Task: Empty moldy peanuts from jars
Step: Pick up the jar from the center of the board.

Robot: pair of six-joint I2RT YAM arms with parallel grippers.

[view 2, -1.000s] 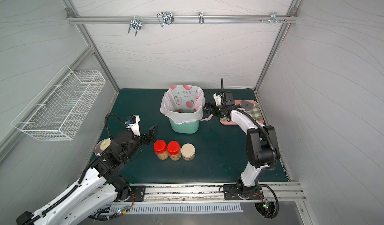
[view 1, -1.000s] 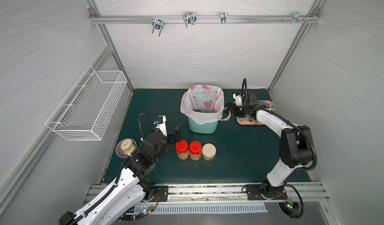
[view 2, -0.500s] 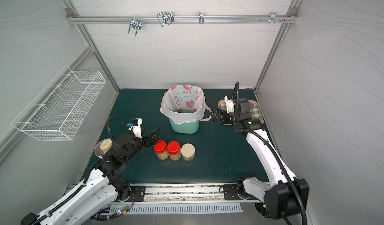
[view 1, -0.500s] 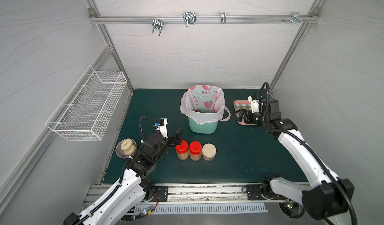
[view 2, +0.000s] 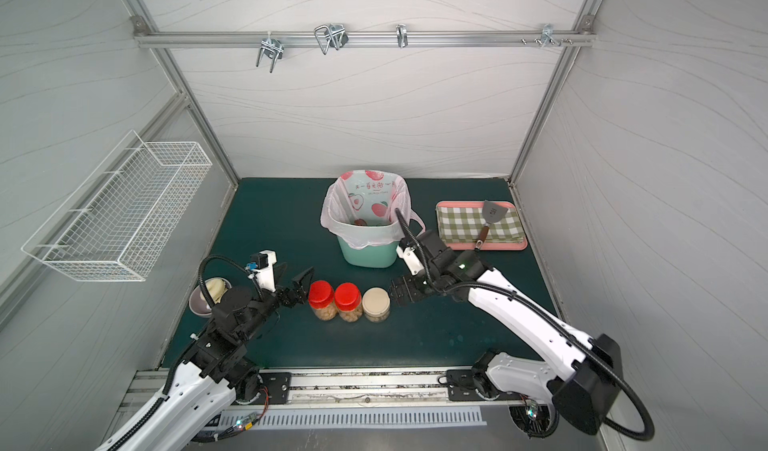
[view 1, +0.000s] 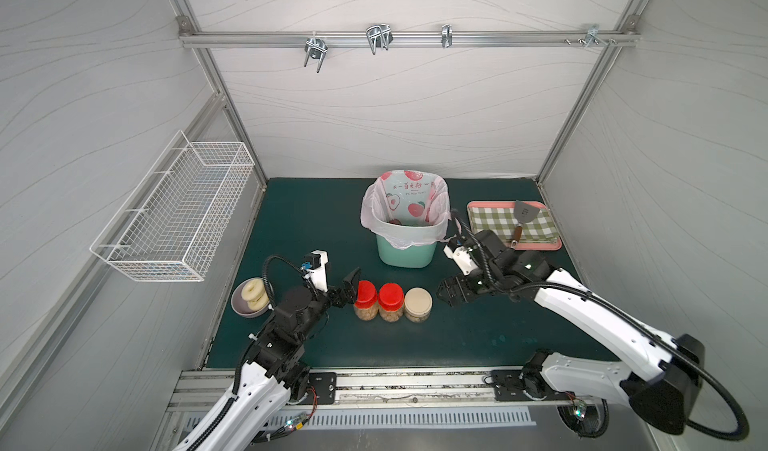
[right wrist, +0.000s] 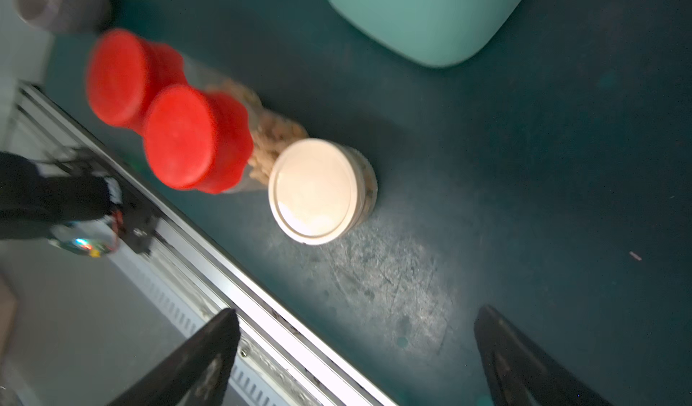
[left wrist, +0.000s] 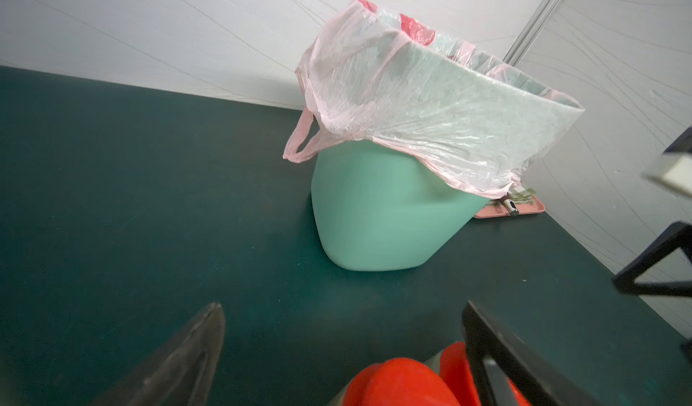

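three jars (view 1: 390, 301) of moldy peanuts (view 1: 390, 316) stood in front of the mint-green bin (view 1: 405, 253). left gripper (view 2: 296, 280) and right gripper (view 1: 442, 293) flanked them, jaws wide and empty (lids (view 1: 366, 290) on); likely best: one steadied a jar, one unscrewed.

Printed pink bag (view 1: 409, 187) (view 2: 368, 187) lining the mint-green bin (view 1: 405, 255): in both top views its inner back face carries one line of dark characters, apparently Chinese, with a smaller line beneath. Both are too small to read. No other text is legible.
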